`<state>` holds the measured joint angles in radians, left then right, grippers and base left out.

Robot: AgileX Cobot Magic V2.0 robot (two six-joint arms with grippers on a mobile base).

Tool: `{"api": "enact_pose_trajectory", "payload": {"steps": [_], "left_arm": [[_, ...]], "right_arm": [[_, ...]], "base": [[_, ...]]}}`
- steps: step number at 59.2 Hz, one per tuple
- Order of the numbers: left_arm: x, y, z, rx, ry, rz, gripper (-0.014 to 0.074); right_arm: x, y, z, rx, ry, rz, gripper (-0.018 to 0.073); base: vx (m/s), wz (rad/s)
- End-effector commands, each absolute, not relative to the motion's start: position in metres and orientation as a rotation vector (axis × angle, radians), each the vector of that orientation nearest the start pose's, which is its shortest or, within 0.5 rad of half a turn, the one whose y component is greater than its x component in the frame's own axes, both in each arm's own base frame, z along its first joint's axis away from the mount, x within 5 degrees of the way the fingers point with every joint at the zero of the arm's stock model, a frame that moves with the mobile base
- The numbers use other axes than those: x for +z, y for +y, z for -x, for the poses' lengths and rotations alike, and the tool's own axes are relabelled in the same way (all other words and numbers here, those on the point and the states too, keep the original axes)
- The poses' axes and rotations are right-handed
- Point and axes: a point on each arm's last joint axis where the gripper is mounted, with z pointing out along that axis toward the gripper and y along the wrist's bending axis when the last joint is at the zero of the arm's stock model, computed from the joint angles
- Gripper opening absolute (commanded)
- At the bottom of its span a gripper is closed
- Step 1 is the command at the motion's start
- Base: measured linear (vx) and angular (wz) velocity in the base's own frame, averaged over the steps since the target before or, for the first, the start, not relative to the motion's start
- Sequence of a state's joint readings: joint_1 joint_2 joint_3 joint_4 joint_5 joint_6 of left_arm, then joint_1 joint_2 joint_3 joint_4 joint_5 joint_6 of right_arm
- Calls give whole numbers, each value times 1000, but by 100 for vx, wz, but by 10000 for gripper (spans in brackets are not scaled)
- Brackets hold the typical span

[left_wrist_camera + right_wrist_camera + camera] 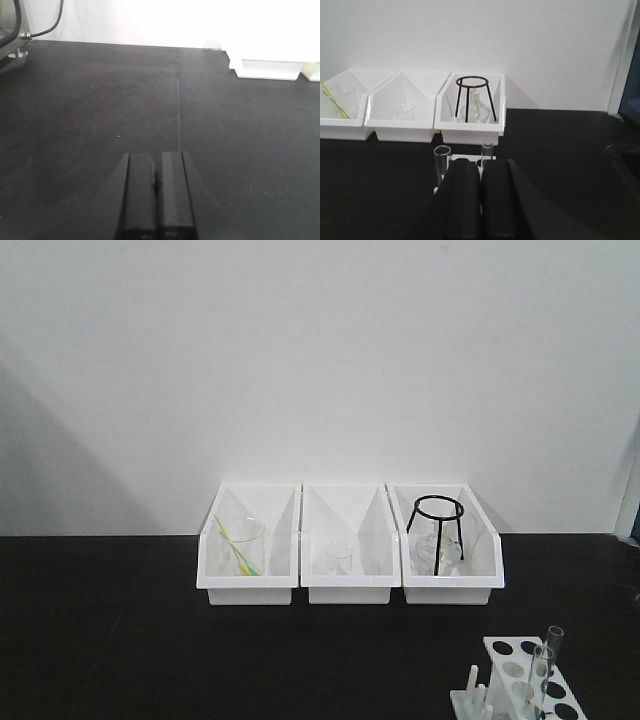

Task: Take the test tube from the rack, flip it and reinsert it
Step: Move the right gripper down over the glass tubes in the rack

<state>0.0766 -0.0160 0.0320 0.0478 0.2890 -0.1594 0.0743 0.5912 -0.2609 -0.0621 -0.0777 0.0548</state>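
The right gripper (pixel 481 200) has its fingers pressed together, holding nothing. Just beyond their tips stands the rack (pixel 525 680), with two glass test tubes (pixel 442 161) upright in its holes, one ahead-left of the fingers and one straight ahead. Farther beyond sit three white bins (pixel 350 590). The left holds a beaker (pixel 242 540) with a yellow-green stick (pixel 240 555), the middle a small beaker (pixel 338 558), the right a black tripod (pixel 438 525) and a glass flask (pixel 447 555). The left gripper (pixel 156 195) is likewise closed and empty, over the black table (pixel 75 110).
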Motion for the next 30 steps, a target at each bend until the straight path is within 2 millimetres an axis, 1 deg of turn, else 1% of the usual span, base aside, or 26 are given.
{"api": "enact_pose_trajectory", "payload": {"steps": [1,2,6,9,15,21,25,30], "left_arm": [[186,5,-55,-28,1683,164,-6],[186,5,-55,-28,1683,164,-6],[186,5,-55,-28,1683,164,-6],[186,5,-55,-28,1683,164,-6],[186,5,-55,-28,1683,164,-6],[186,5,-55,-28,1683,164,-6],[186,5,-55,-28,1683,164,-6],[186,5,-55,-28,1683,164,-6]], "right_arm": [[271,11,-141,51,1653,77,200],[269,11,-144,52,1667,78,231],[260,12,-154,52,1715,81,290],[253,12,-162,53,1751,83,356],[243,15,-178,60,1756,94,459],[240,19,-192,67,1679,145,505],[235,22,-202,92,1640,152,510],[225,25,-212,135,1637,154,508]], "base": [[0,0],[0,0],[0,0],[0,0],[0,0],[0,0],[0,0],[0,0]]}}
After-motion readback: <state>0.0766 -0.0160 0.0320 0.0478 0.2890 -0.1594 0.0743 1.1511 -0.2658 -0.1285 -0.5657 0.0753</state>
